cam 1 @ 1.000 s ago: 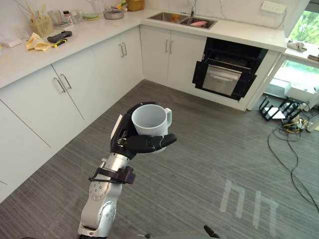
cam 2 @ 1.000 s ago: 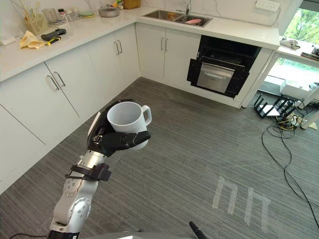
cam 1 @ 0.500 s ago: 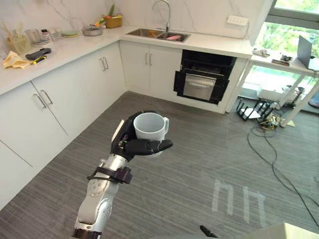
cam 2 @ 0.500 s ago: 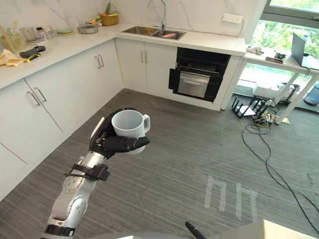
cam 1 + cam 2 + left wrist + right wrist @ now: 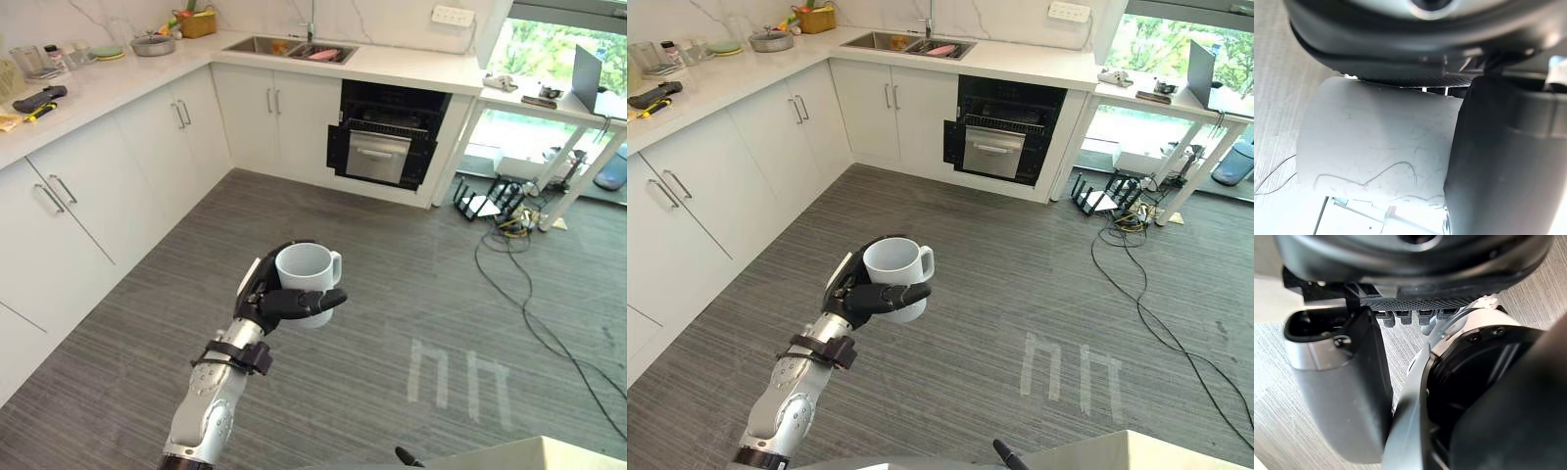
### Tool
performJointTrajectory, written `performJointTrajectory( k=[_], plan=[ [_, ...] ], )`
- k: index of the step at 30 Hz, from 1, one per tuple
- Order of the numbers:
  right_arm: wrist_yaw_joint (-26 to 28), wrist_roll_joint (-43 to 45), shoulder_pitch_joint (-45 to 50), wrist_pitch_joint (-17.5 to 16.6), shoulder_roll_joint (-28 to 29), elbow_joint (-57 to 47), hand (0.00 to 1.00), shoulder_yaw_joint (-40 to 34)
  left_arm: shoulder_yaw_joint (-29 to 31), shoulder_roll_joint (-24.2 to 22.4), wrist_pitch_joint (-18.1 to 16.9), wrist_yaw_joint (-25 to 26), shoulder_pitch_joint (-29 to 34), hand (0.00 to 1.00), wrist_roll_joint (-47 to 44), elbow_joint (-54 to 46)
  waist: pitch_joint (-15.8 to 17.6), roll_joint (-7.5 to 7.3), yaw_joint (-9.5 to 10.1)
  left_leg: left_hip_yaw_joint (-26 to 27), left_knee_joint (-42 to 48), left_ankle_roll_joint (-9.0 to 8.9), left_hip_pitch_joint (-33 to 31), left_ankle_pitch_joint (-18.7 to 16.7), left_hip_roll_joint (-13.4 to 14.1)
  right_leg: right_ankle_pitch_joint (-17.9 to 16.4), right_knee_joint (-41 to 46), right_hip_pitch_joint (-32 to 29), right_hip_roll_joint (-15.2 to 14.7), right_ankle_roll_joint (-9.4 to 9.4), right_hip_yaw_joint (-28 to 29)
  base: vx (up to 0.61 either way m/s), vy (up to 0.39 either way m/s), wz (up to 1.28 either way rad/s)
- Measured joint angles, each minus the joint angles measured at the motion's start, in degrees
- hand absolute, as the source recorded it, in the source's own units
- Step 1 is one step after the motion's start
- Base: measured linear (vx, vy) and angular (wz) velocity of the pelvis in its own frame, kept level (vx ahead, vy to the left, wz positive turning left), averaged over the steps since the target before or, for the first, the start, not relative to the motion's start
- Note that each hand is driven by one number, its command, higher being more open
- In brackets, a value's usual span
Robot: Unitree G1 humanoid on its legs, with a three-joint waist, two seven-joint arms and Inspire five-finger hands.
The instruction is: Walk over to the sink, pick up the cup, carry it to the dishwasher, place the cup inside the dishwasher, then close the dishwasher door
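A white cup point(image 5: 306, 274) with a handle is held upright over the grey floor, my left hand point(image 5: 266, 300) shut round it with the thumb across its front. The left wrist view shows the cup's scratched side point(image 5: 1376, 147) against the dark thumb point(image 5: 1498, 161). The dishwasher point(image 5: 387, 147) sits under the far counter, black, its front open and a silver panel showing inside. The sink point(image 5: 294, 47) lies in the counter to its left. My right hand point(image 5: 1347, 382) hangs over the floor in the right wrist view.
White cabinets point(image 5: 88, 196) run along the left under a counter with dishes and tools. A desk with a laptop point(image 5: 598, 88) stands at the right. A black rack point(image 5: 485, 201) and cables point(image 5: 529, 294) lie on the floor there. Pale tape marks point(image 5: 456, 377) lie ahead.
The whole picture has shifted: the camera turned right and moved, bringing the dishwasher nearer the middle and more floor into view. The cup stays in my left hand.
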Motion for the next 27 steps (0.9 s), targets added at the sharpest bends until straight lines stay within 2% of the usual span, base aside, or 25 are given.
performJointTrajectory(
  k=[2, 3, 5, 6, 7, 8, 9, 10, 11, 12, 13, 14, 15, 16, 17, 18, 19, 20, 21, 22, 23, 24, 25, 27],
  plan=[
    [-0.2, -1.0, 0.1, -2.1, 0.6, -0.2, 1.0, 0.1, 1.2, -1.8, 0.2, 2.2, 0.4, 0.0, 0.2, 1.2, 0.2, 0.18, 0.0, -1.0, 4.6, -0.28, -1.7, -2.2, 0.9, -0.8, 0.0, 0.5, 0.0, -0.73, -2.0, 0.01, -0.094, 0.22],
    [0.0, -1.1, 0.3, -3.4, 0.6, -0.2, 1.0, -0.2, 2.6, -3.9, 0.2, 4.1, 0.7, 0.0, 0.7, 1.2, 0.3, 0.47, 0.03, -1.2, 8.9, -0.41, -3.4, -4.5, 1.7, -2.2, 1.1, 0.5, -0.5, -0.89, -4.6, 0.02, -0.04, 0.08],
    [0.4, -1.3, -0.2, -3.6, 0.0, -0.1, 1.0, -0.8, 4.8, -5.8, 0.2, 7.0, 0.7, 0.0, 1.6, 1.2, 0.5, 1.09, 0.17, -0.3, 13.7, -0.12, -5.3, -7.5, 2.3, -6.1, 9.2, -2.5, -1.9, -0.94, -6.3, 0.04, 0.032, 0.08],
    [0.4, -1.3, -0.2, -4.1, 0.0, -0.1, 1.0, -1.2, 5.1, -5.5, 0.3, 8.5, 0.4, 0.0, 1.7, 1.2, 0.8, 0.57, 0.02, 0.4, 14.7, 0.7, -5.1, -9.3, 1.6, -10.5, 16.9, -4.4, -4.5, -0.09, -7.1, 0.07, 0.089, 0.5],
    [-0.2, -1.6, 0.7, -5.5, -0.1, -0.3, 1.0, -2.5, 5.0, -5.3, 0.6, 9.0, 0.1, 0.0, 2.7, 1.0, 1.3, -0.52, -0.29, 0.4, 14.9, 0.84, -2.9, -10.5, 0.0, -13.9, 25.6, -4.6, -8.6, 1.85, -8.8, 0.09, 0.064, 0.61],
    [-0.6, -1.9, 0.8, -6.4, -0.4, -0.5, 1.0, -3.0, 4.9, -5.7, 0.6, 9.2, -0.1, 0.0, 3.2, 0.9, 1.9, -0.7, -0.25, 0.0, 15.0, 0.95, -1.8, -10.9, -0.9, -15.1, 32.5, -6.5, -10.9, 1.43, -9.2, 0.08, 0.057, 0.7],
    [-1.7, -1.9, 1.1, -8.2, -0.9, -1.2, 1.0, -3.7, 4.1, -5.6, 0.6, 9.7, -0.2, 0.0, 4.1, 0.9, 2.1, -0.83, -0.3, -1.3, 14.9, 1.77, -0.4, -11.6, -2.7, -13.2, 46.8, -11.7, -15.6, -2.05, -8.9, 0.06, 0.091, 0.64],
    [-2.5, -1.9, 1.2, -9.4, -0.7, -2.1, 1.0, -4.5, 3.1, -4.6, 0.6, 9.7, -0.8, 0.0, 4.1, 0.9, 2.0, -0.76, -0.46, -2.6, 14.5, 2.31, 0.5, -11.9, -3.8, -9.4, 54.4, -14.7, -17.9, -5.53, -7.4, 0.08, 0.147, 0.84],
    [-3.3, -1.5, 1.2, -11.0, -0.6, -3.1, 1.0, -4.4, 1.7, -3.8, 0.6, 9.8, -1.7, 0.0, 4.2, 0.9, 2.2, -0.71, -0.89, -4.9, 13.6, 3.17, 1.7, -11.8, -4.6, -2.1, 61.6, -18.9, -18.9, -5.52, -3.8, 0.13, 0.155, 0.86],
    [-3.6, -0.7, 0.8, -11.7, -0.2, -3.4, 1.0, -4.4, 1.2, -3.3, 0.5, 10.0, -2.1, 0.0, 5.1, 0.9, 2.4, -0.18, -1.44, -6.3, 13.3, 3.44, 2.2, -11.9, -4.4, -4.1, 64.1, -21.2, -17.7, -3.7, -1.3, 0.15, 0.103, 0.79],
    [-3.9, -0.1, 0.5, -12.1, 0.5, -4.6, 1.0, -4.3, 1.1, -3.3, 0.4, 10.3, -2.7, 0.0, 5.2, 1.1, 2.4, -0.11, -1.78, -7.5, 12.7, 3.44, 2.5, -11.9, -3.9, -7.2, 63.7, -22.9, -15.6, -3.15, -0.4, 0.17, 0.047, 0.78],
    [-4.9, 0.4, 0.6, -13.2, 2.0, -6.5, 1.0, -4.0, 0.4, -3.2, 0.4, 10.3, -4.6, 0.0, 5.2, 2.1, 2.5, 0.4, -2.08, -9.4, 12.0, 3.69, 2.7, -11.7, -3.1, -9.9, 59.4, -24.2, -12.3, -2.25, 0.1, 0.22, -0.027, 0.82],
    [-5.6, 0.5, 0.5, -13.6, 2.8, -7.6, 1.0, -3.5, -0.2, -3.2, 0.4, 10.3, -6.2, 0.0, 5.3, 2.9, 3.0, 0.42, -2.61, -10.9, 11.7, 3.57, 2.9, -11.8, -2.4, -10.6, 53.8, -24.9, -9.8, -1.41, 0.2, 0.24, -0.063, 0.79],
    [-6.2, 0.5, 0.4, -13.6, 3.1, -8.1, 1.0, -2.7, -0.6, -3.1, 0.4, 10.3, -7.0, 0.0, 5.5, 3.2, 3.3, 0.39, -3.02, -11.7, 11.4, 3.37, 3.1, -11.9, -2.0, -10.6, 49.2, -25.2, -8.2, -1.17, 0.2, 0.37, -0.141, 0.63],
    [-8.0, 0.7, 0.4, -13.6, 3.8, -10.4, 1.0, -0.8, -1.9, -2.6, 0.4, 10.2, -8.6, 0.0, 6.2, 3.2, 3.9, 0.5, -2.98, -12.4, 10.2, 2.21, 4.1, -12.6, -1.0, -8.3, 32.1, -25.8, -4.3, 0.13, -0.1, 0.26, -0.109, 0.34],
    [-8.2, 0.8, 0.3, -13.6, 3.8, -10.7, 1.0, -0.3, -2.0, -2.5, 0.4, 10.1, -8.8, 0.0, 6.3, 3.2, 3.8, 0.45, -2.94, -12.4, 10.0, 1.97, 4.3, -12.8, -0.9, -7.4, 28.7, -25.8, -3.8, 0.3, -0.2, 0.37, -0.155, 0.16],
    [-8.7, 2.0, 0.4, -13.6, 3.9, -12.2, 1.0, 1.1, -2.2, -2.0, 0.4, 9.8, -9.1, 0.0, 6.3, 3.0, 3.4, -0.31, -2.85, -12.0, 9.9, 0.52, 5.3, -13.7, -1.0, -2.9, 15.7, -24.6, -2.8, 0.87, -2.0, 0.51, -0.187, -0.09],
    [-9.0, 2.2, 0.3, -13.6, 3.6, -13.6, 1.0, 1.9, -2.0, -1.9, 0.6, 9.5, -9.0, 0.0, 6.3, 3.0, 3.5, -0.73, -2.68, -11.2, 9.5, -0.6, 7.6, -15.2, -1.6, 2.4, 11.0, -23.4, -3.0, -0.28, -4.1, 0.64, -0.209, -0.18],
    [-9.4, 2.2, 0.3, -13.6, 3.3, -14.2, 1.0, 2.0, -1.9, -2.2, 1.1, 9.3, -8.7, 0.0, 6.2, 3.0, 3.8, 0.21, -2.65, -10.4, 8.9, -0.92, 9.1, -15.6, -1.4, 4.9, 11.5, -22.9, -3.1, -0.56, -5.9, 0.72, -0.165, -0.44],
    [-10.1, 2.2, -0.4, -13.5, 3.2, -15.0, 1.0, 2.2, -1.9, -2.7, 2.1, 8.4, -8.2, 0.0, 6.2, 2.5, 3.7, 1.3, -1.84, -7.0, 8.6, -1.59, 11.1, -16.0, -0.1, 6.6, 14.0, -22.7, -3.3, -1.85, -9.5, 0.5, -0.064, -0.49],
    [-10.4, 2.2, -0.4, -13.5, 3.8, -15.8, 1.0, 2.2, -1.9, -2.6, 2.4, 7.8, -8.2, 0.0, 6.2, 2.1, 3.6, 1.71, -1.37, -5.4, 8.8, -1.66, 12.3, -16.1, 0.3, 7.2, 15.8, -22.7, -3.4, -2.84, -10.0, 0.58, -0.117, -0.5],
    [-10.8, 2.2, -0.1, -13.4, 4.5, -17.5, 1.0, 2.6, -1.8, -3.1, 2.4, 6.3, -7.9, 0.0, 6.2, 1.8, 3.5, 2.17, -1.15, -3.6, 9.6, -1.94, 14.4, -16.2, 1.7, 5.0, 19.9, -22.4, -2.4, -6.86, -9.9, 0.52, -0.179, -0.3],
    [-11.2, 2.2, -0.1, -13.4, 4.9, -19.1, 1.0, 3.6, -1.8, -3.5, 2.5, 5.3, -7.7, 0.0, 6.2, 0.9, 3.4, 2.49, -1.19, -2.9, 10.9, -2.28, 15.5, -15.7, 3.0, 1.9, 23.3, -22.3, -1.7, -7.39, -9.8, 0.49, -0.21, -0.18],
    [-11.7, 2.2, 0.4, -13.6, 5.1, -22.2, 1.0, 4.6, -2.1, -4.3, 2.5, 3.8, -7.7, 0.0, 6.2, -0.6, 3.2, 2.58, -1.53, -3.7, 15.0, -2.35, 15.2, -14.6, 4.2, -2.1, 26.8, -21.9, -1.8, -7.21, -9.9, 0.43, -0.206, -0.01]
  ],
)
